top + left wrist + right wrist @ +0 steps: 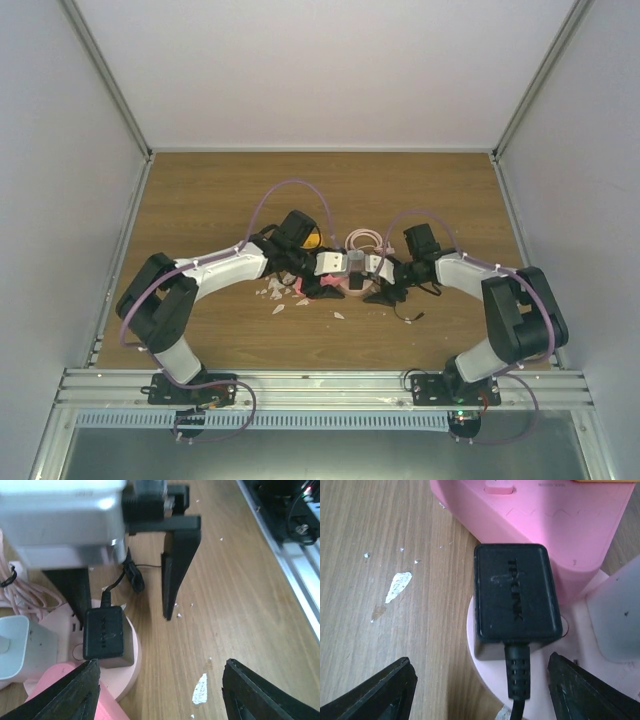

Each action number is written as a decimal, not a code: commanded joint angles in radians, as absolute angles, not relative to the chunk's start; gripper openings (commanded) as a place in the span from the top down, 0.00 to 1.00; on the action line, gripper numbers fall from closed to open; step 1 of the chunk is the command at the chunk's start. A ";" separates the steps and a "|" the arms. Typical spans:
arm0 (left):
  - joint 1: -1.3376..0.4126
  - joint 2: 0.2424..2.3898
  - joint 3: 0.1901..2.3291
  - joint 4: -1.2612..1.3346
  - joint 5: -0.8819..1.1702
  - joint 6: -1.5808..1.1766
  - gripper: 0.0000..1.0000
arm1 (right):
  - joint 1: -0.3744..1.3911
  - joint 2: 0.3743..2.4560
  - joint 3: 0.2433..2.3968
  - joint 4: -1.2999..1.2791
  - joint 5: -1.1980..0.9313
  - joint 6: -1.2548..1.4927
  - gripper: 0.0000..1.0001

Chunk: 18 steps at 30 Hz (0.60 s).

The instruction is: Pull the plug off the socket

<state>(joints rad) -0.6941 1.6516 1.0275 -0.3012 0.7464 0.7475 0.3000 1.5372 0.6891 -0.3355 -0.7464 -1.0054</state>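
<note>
The plug (pixel 515 597), a black TP-LINK adapter, sat pushed into the socket (pixel 482 682). Its thin black lead ran off the socket's rounded edge toward your right wrist camera. The socket, flat and pale pink, lay on the wooden table (pixel 200 200) about midway across it, between your two arms. A white adapter (pixel 20 645) stood on the same socket just beside the plug. A brighter pink block (pixel 545 525) sat against the socket on the side away from the lead, and you could not tell from these views whether it rested on the socket or only next to it.

Your right gripper (pixel 479 657) had its jaws spread wide, one on each side of the lead, with open space between each finger and the plug. It had hold of nothing. In the left wrist view its fingers reached down to socket level with the plug between them, closer to one finger. Whether that finger touched the socket was hidden.

Your left gripper (pixel 161 662) faced it across the socket, jaws just as wide and gripping nothing, with the pink block near one fingertip.

White flecks (pixel 399 586) dotted the wood beside the socket, and a coil of pink cable (pixel 362 240) lay just beyond it.
</note>
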 commanded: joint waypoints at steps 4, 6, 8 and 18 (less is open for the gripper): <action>-0.726 1.690 1.053 -0.225 0.665 0.738 0.34 | 0.210 1.547 0.713 -0.490 -0.886 -1.066 0.27; -0.733 1.696 1.054 -0.224 0.659 0.742 0.34 | 0.182 1.555 0.746 -0.541 -0.938 -1.075 0.27; -0.737 1.705 1.057 -0.225 0.653 0.745 0.33 | 0.158 1.557 0.782 -0.604 -0.998 -1.086 0.27; -0.737 1.721 1.069 -0.215 0.639 0.744 0.34 | 0.076 1.534 0.877 -0.680 -1.198 -0.923 0.41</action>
<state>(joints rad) -0.7296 1.7012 1.0428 -0.2577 0.6468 0.7418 0.1040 1.5368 0.8391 -0.6403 -1.0676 -1.0130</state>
